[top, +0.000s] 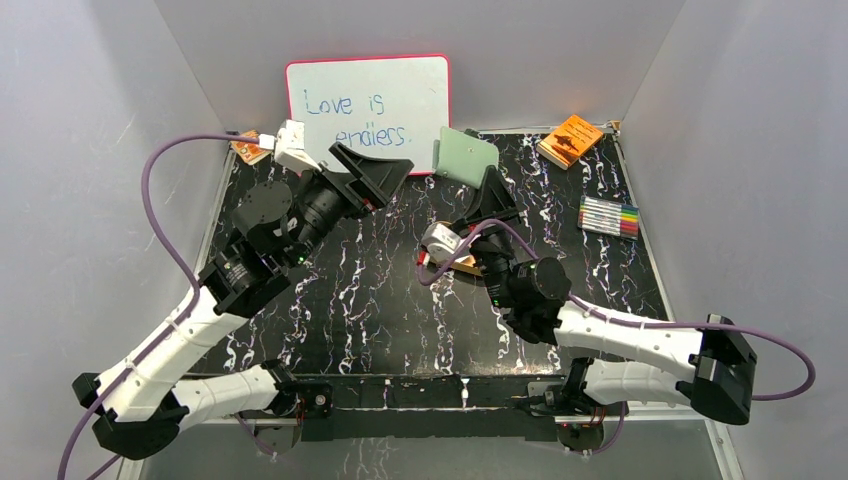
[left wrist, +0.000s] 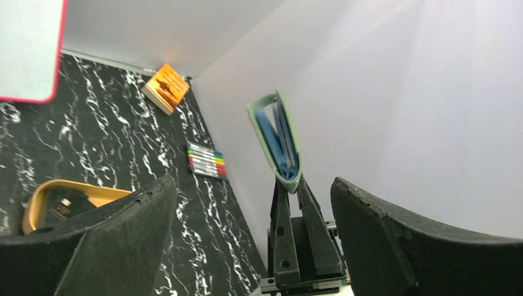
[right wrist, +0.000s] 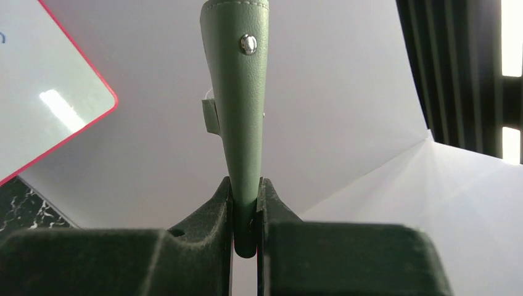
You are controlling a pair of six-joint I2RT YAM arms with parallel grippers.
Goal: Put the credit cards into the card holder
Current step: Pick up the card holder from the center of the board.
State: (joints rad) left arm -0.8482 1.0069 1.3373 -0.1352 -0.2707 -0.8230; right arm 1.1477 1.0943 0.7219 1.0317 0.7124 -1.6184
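Observation:
My right gripper [top: 486, 185] is shut on the lower edge of the sage-green card holder [top: 467, 156] and holds it upright above the table's back middle. In the right wrist view the card holder [right wrist: 238, 111] stands between my shut fingers [right wrist: 222, 203], its snap button [right wrist: 248, 44] near the top. In the left wrist view the card holder [left wrist: 277, 142] gapes a little, with blue sleeves inside. My left gripper [top: 385, 178] is open and empty, to the left of the card holder and facing it. A dark card [left wrist: 61, 206] lies in the tan-orange tray [left wrist: 34, 200].
The tray [top: 462, 264] sits mid-table, mostly hidden under my right wrist. A red-framed whiteboard [top: 368, 112] leans at the back. An orange booklet [top: 570, 140] lies back right, a marker set [top: 609, 215] on the right, and a small orange item [top: 248, 148] back left.

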